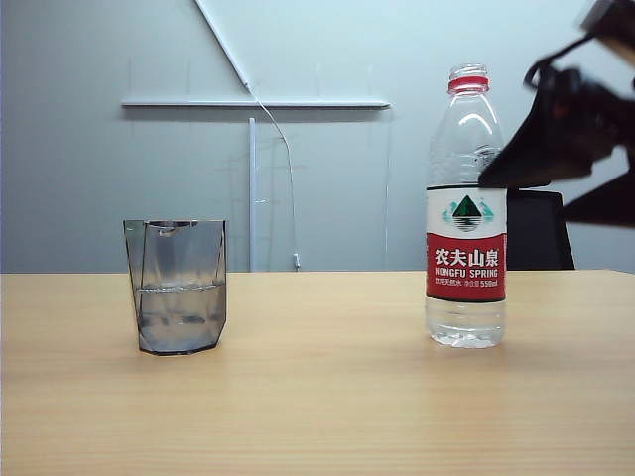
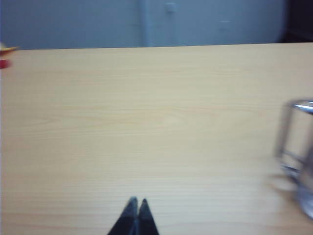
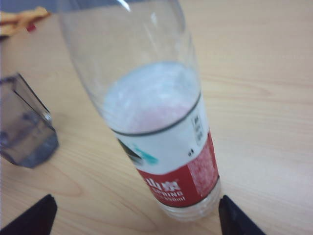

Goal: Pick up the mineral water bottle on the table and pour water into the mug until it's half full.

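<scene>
Two claws: our right gripper [image 3: 134,215] is wide open beside the upright mineral water bottle [image 1: 466,208], nearer than our left gripper [image 2: 137,204], pinched together, empty.

You only get a blurred dark mass for the right gripper [image 1: 595,149] at the exterior view's right edge, cut off there. In the left wrist view the mug [image 2: 299,152] is smeared and clipped by the frame edge. The right wrist view crops the mineral water bottle [image 3: 161,142] above its shoulder, so its cap is unseen.
</scene>
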Robot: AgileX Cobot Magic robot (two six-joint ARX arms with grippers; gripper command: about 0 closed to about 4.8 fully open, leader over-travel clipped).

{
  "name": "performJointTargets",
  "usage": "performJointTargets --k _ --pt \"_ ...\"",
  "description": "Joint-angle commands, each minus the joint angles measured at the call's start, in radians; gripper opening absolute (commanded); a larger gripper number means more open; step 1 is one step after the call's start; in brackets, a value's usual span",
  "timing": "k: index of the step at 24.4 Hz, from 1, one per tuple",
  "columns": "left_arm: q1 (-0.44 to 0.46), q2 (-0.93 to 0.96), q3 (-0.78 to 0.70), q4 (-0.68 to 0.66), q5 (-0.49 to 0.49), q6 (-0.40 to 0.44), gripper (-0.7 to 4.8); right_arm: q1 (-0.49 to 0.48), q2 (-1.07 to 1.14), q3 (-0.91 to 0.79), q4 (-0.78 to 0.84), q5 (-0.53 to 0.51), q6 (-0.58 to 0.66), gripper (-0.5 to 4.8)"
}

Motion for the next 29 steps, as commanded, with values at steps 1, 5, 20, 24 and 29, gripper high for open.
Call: performJointTargets --k 1,5,20,24,29 --pt "0.059 0.002 0.002 0.012 0.002 -0.003 -0.02 0.001 -0.102 0.004 -0.079 -0.007 0.015 4.32" --pt "0.095 0.002 0.002 0.012 0.002 -0.003 -0.02 0.001 -0.262 0.004 -0.207 -0.007 0.015 3.07" --pt "0.095 0.002 0.002 0.012 0.002 -0.003 -0.02 0.001 -0.477 0.004 -0.373 0.087 0.013 -0.05" --pt "0.095 0.002 0.002 0.011 0.002 -0.003 -0.02 0.001 -0.477 0.004 -0.374 0.086 0.013 -0.05" --pt "0.095 0.002 0.002 0.011 0.002 -0.003 -0.02 0.001 -0.477 0.004 -0.376 0.087 0.013 -0.05"
